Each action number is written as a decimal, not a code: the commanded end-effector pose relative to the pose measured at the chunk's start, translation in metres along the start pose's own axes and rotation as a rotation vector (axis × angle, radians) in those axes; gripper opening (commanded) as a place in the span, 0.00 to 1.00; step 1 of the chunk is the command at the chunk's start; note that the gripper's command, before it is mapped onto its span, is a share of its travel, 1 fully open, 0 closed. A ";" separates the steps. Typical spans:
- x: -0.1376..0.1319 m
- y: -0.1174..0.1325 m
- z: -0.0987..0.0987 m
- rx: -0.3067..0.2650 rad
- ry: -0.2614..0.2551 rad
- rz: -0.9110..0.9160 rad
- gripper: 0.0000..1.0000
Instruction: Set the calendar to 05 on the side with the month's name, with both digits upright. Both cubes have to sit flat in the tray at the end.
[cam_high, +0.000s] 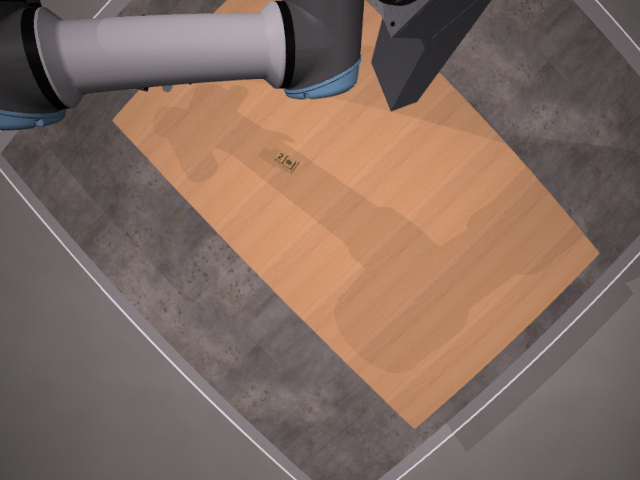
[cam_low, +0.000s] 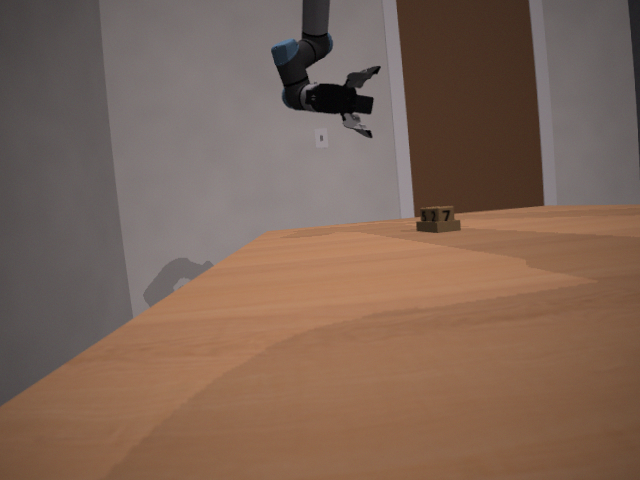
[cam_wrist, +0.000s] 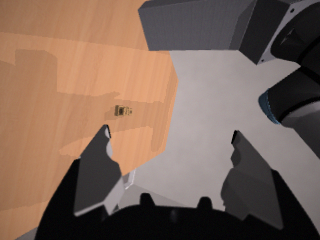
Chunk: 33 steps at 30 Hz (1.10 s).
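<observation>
The small wooden block calendar (cam_high: 286, 161) stands on the wooden table, two cubes side by side in its tray. From above, one cube's top shows a 2. In the exterior view the calendar (cam_low: 437, 219) sits far back on the table, and its facing side shows a 7 on the right cube; the left cube's face is too small to read surely. In the wrist view it is a tiny block (cam_wrist: 123, 110) far below. My gripper (cam_low: 362, 102) is open and empty, high in the air, left of the calendar; its fingers stand wide apart.
The arm's grey links (cam_high: 170, 46) cross the top of the overhead view and cast a wide shadow over the table (cam_high: 361, 248). The table's left edge (cam_wrist: 170, 115) drops to a grey floor. A brown door (cam_low: 470, 103) stands behind the table.
</observation>
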<state>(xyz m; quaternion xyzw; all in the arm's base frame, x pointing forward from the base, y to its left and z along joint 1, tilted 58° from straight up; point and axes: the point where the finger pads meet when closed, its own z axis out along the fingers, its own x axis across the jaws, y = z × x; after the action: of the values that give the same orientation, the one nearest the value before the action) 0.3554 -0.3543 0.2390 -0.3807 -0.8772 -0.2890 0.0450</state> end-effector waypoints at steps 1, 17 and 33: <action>-0.002 0.010 0.020 0.057 -0.099 -0.074 1.00; -0.008 0.030 0.068 0.171 -0.273 -0.232 1.00; -0.013 0.049 0.108 0.274 -0.428 -0.377 1.00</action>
<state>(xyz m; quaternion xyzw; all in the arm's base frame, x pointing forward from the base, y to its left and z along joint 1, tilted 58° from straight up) 0.4062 -0.2865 0.1770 -0.2698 -0.9488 -0.1158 -0.1169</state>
